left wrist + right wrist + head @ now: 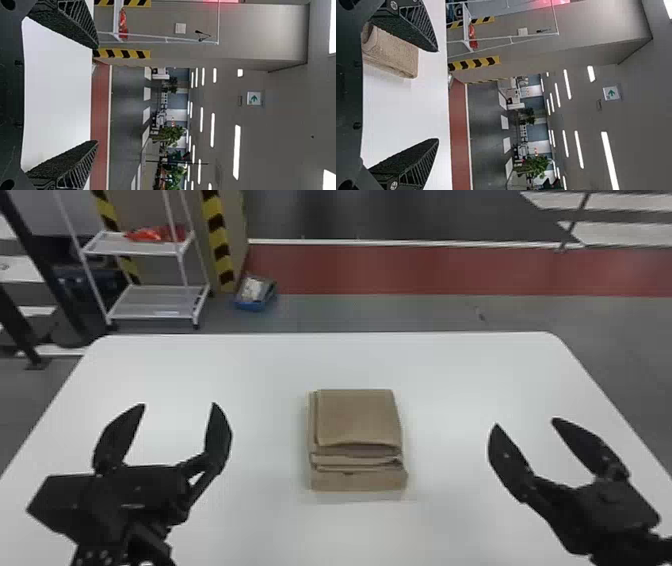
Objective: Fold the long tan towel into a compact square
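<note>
The left tool (178,404) hangs with its two fingers spread wide, nothing between them; the right tool (525,422) is likewise wide and empty. Between the two, well apart from both, lies the tan towel (357,417), near the middle of the counter (450,365) from side to side. It is a thick, layered, squarish bundle, its upper panel smooth and its stacked folds facing the robot. The sides run roughly straight away from the robot; the outline is so nearly square that any long axis is slight, probably near to far. The folding looks all but finished, so the step in hand is likely the closing check. The next move calls for little: leave the bundle alone, or press the slightly loose near layers gently, since a tug could open them.
</note>
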Available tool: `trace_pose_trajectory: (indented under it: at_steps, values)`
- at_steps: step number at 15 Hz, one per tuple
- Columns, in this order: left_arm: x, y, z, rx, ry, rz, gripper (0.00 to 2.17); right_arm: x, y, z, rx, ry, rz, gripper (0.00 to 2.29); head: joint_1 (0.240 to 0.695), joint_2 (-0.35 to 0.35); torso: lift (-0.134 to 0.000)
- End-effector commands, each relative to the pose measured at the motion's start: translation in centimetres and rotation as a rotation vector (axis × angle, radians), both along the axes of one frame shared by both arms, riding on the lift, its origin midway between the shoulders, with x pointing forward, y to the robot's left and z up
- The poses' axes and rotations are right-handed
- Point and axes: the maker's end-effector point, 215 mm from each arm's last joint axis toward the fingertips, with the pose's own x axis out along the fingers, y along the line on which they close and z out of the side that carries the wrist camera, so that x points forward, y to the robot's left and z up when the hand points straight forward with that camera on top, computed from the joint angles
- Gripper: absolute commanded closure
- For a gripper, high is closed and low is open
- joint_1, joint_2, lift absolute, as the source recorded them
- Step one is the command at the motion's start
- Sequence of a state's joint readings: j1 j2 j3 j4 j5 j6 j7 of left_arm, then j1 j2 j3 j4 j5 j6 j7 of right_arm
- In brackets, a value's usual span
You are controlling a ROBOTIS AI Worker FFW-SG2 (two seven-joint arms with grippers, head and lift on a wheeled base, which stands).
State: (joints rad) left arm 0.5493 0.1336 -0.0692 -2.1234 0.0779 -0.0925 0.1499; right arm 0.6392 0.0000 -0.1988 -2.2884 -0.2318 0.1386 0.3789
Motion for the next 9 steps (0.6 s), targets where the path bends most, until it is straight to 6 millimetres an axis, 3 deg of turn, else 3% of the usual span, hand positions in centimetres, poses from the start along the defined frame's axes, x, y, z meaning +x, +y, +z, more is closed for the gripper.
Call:
trace_pose_trajectory:
  at_steps: [1, 9]
  values:
    - [0.00, -0.07, -0.02, -0.005, 0.000, 0.002, 0.03, 0.11, 0.10, -0.17, -0.001, 0.004, 0.001, 0.08, 0.695, -0.014, -0.123]
    - [0.17, -0.18, 0.16, -0.004, -0.004, -0.001, 0.03, 0.12, 0.52, -0.47, 0.004, 0.020, 0.011, 0.11, 0.695, -0.010, -0.123]
